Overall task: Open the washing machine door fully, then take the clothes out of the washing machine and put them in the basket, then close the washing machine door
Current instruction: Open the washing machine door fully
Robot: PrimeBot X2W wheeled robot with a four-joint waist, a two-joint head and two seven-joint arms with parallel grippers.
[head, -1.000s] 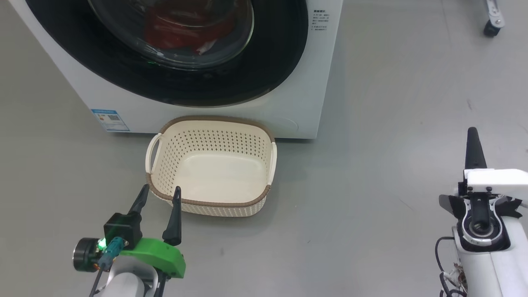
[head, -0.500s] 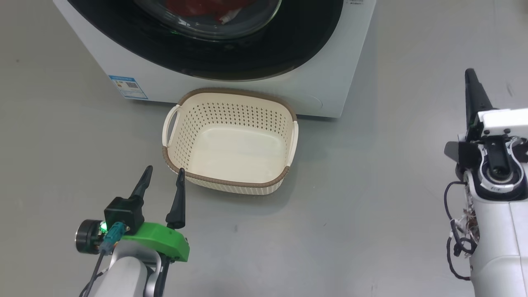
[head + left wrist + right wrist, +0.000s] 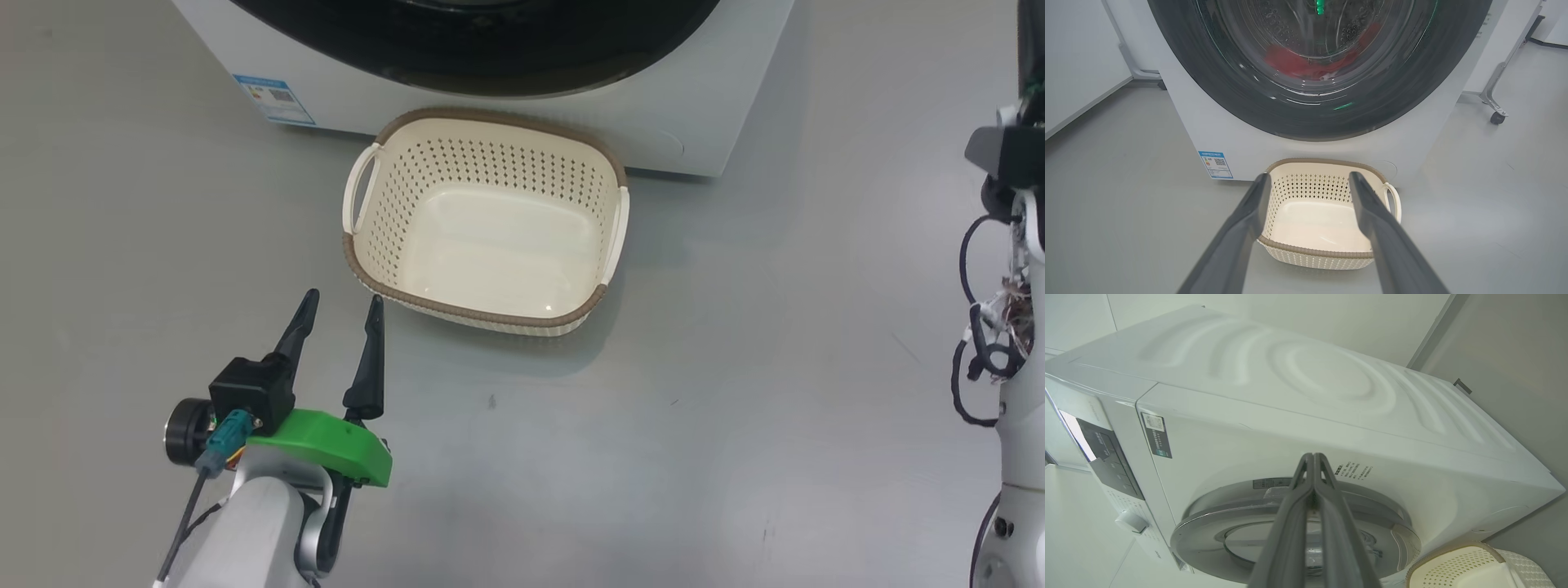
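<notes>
Pointing straight at the closed washing machine door, the pinched-shut, empty right gripper is sitting nearer it than the wide-open, empty left gripper hovering well above the floor, back from the basket, clothes lying behind the glass.

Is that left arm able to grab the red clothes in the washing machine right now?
Probably not yet. The clothes lie behind the glass of the door, which looks shut, so the left arm's open fingers have no way in until it opens.
</notes>
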